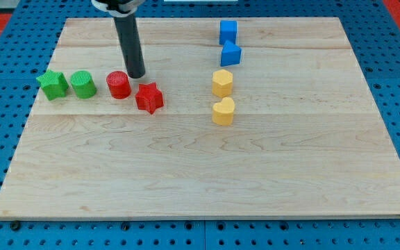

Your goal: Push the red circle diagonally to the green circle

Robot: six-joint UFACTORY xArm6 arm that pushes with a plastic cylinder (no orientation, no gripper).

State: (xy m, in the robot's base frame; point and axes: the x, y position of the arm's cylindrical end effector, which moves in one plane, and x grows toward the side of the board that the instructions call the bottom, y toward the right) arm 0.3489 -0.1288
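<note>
My rod (128, 38) joins a grey-white mount at the view's top; the arm above is cut off. My tip (137, 74) shows, just above and right of the red circle (119, 85); I cannot tell whether they touch. The blue pegboard (5, 28) is cropped on every side.

Pale grained wooden board (207, 173), ribbed plastic-looking red circle (119, 85)

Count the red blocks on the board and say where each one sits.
2. The red circle sits right of the green circle, just left of my tip. The red star lies below-right of my tip. None seems hidden.
</note>
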